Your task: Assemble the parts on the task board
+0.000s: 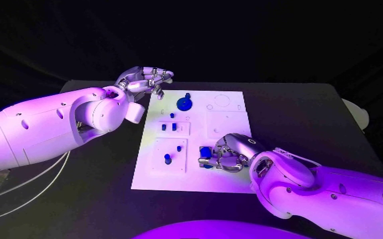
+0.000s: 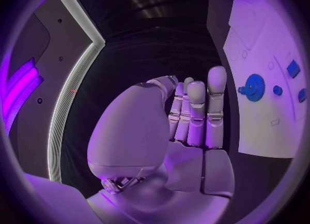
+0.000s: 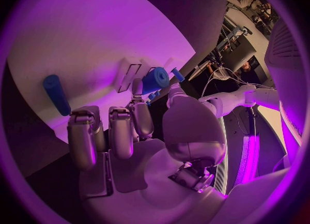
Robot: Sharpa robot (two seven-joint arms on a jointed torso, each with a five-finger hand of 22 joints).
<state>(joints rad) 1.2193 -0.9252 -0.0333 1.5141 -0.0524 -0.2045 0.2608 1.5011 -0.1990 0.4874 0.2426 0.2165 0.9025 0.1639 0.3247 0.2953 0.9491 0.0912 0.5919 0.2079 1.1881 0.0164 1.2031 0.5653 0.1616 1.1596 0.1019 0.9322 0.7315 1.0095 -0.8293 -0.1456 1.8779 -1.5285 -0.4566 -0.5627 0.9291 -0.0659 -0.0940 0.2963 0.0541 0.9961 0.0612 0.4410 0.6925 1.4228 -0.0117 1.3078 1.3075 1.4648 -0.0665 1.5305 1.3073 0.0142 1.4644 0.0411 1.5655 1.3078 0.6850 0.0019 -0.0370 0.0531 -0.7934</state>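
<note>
Two hands: left hand (image 1: 146,80) fingers curled, empty; right hand (image 1: 226,155) fingers pinching blue part (image 1: 206,152)

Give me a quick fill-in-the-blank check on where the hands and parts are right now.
1. The right hand holds a small ____ part over the near half of the task board.
2. The blue gear-shaped part lies on the board's far half, nearest the ____ hand.
3. The left hand hovers by the board's far corner holding ____.
4. The board lies on a ____ table.

Missing words: blue; left; nothing; black
</note>
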